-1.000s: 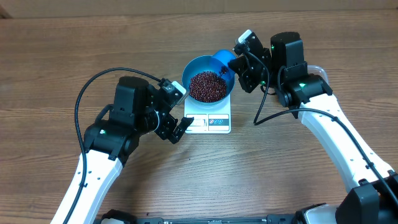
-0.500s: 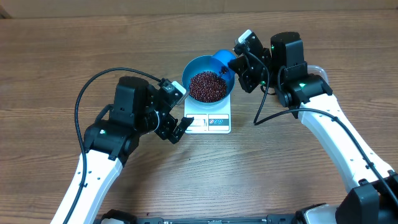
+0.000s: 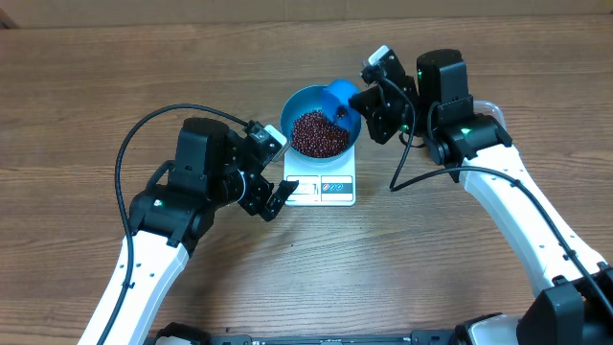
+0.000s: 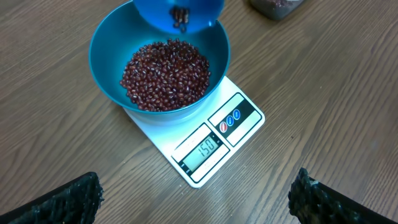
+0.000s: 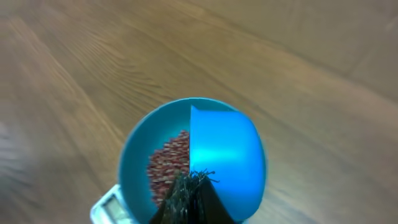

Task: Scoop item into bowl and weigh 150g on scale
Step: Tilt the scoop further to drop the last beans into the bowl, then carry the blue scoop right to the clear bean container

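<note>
Beans are heaped in the blue bowl, which is seated on the white scale at the middle of the bench; the scene is taken from the near side outward. Nearest, at the scale's near left corner, the left gripper is held with its jaws spread wide and nothing between them; it is kept off the platform, presumably so that no weight is added and the readout is left in its camera's view. Next comes the display, set along the scale's near edge; the figure asked for by the task appears to be shown there, so the filling is judged to be complete or nearly so. Beyond it, the bowl is filled roughly to half its depth. Over the bowl's far right rim a small blue scoop is held tipped, with a few beans seen at its lip; it is kept above the bowl, so that anything shed is caught inside. The scoop's handle is clamped by the right gripper, closed tight on it. Should those last beans fall, the target could be overshot. Off to the right, a clear tub is glimpsed.
</note>
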